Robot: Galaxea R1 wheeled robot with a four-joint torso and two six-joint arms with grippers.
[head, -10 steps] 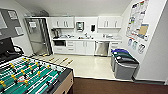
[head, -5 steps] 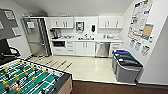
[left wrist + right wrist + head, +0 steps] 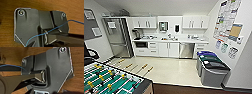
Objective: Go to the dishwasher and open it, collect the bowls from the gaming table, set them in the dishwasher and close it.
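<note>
**Kitchenette ahead, dishwasher shut, grippers unreadable**

Head view: one dishwasher (image 3: 186, 50), steel front, door closed, built into the white lower cabinet run (image 3: 159, 49) under the counter, right of centre on the far wall. One tall steel fridge (image 3: 117, 37) at the left end of the run. Two groups of white upper cabinets (image 3: 144, 22), a wall unit (image 3: 163, 26) between them, plus one dark dispenser (image 3: 177, 28). One dark oven or microwave slot (image 3: 141, 44) in the lower run. Countertop (image 3: 169, 39) holds a coffee machine (image 3: 136, 34) and small clutter too blurred to count. Three bins (image 3: 211, 67) lined up along the right wall: blue lid, green lid, dark lid. Posters (image 3: 227, 18) on the right wall, text illegible. One table-football table (image 3: 109, 82) at bottom left, cut off by the frame edge; four rod handles (image 3: 144, 66) stick out over the pale floor (image 3: 171, 70). A dark chair (image 3: 90, 53) at the left edge is partly cut off.

Both wrist views: dark robot plate over wood-grain floor (image 3: 50, 5), with a thin blue cable (image 3: 56, 28) crossing. Fingers are not made out for either gripper, so whether left or right is open or closed cannot be told.
</note>
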